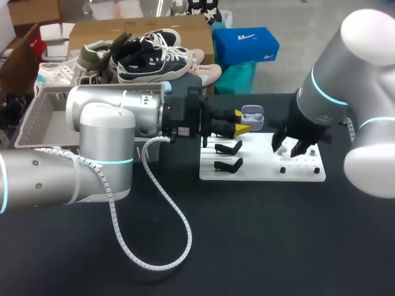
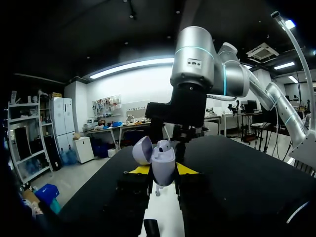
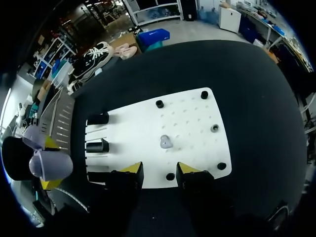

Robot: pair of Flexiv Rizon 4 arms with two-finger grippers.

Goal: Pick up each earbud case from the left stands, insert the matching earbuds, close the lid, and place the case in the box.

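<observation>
Left gripper (image 1: 240,122) clamped on earbud case (image 2: 163,162), near stands (image 1: 228,148). Lid (image 2: 143,150) open, mouth up, likely so right arm can load earbuds. Right gripper (image 3: 159,169) fingers apart, hovering over loose earbud (image 3: 166,142) on white board (image 3: 190,111), lined up for pick. Box (image 1: 32,117) well apart, behind left arm.
</observation>
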